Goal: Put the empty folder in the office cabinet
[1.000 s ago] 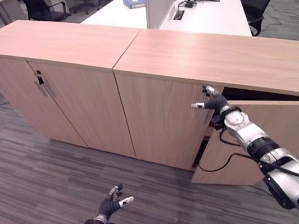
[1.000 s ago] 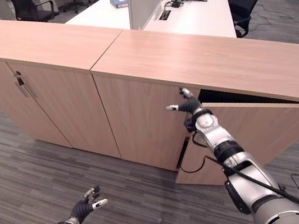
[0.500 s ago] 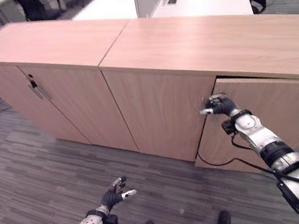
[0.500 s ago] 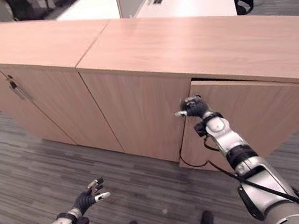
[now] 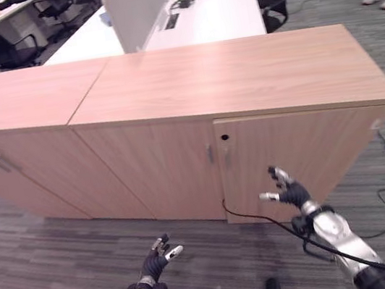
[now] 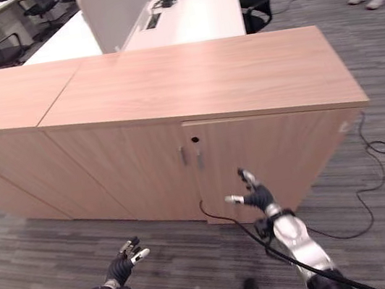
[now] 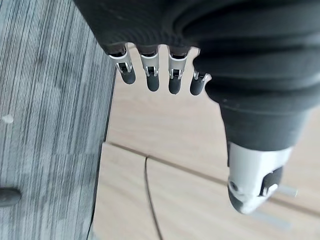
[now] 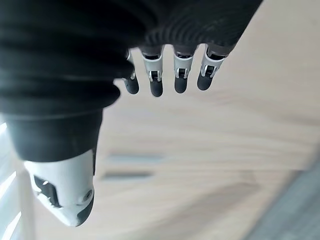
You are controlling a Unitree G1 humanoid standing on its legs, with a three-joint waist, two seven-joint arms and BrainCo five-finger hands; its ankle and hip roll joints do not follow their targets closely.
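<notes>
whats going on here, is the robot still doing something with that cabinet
The robot stands facing the wooden office cabinet, whose doors all look shut. Neither hand holds anything: the right hand hovers open in front of the right-hand door, not touching it, and the left hand hangs open low over the grey carpet. No folder is out in the open except a blue one on the desk behind, so the one to put away may already be inside. A white desk stands behind the cabinet.

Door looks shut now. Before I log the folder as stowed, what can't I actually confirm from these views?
- The folder: hidden behind the shut cabinet door, if it is inside at all.
- Door fully latched: the handles are blurred in the right wrist view.
- Right hand and left hand: both open and empty, so neither settles it.
</notes>
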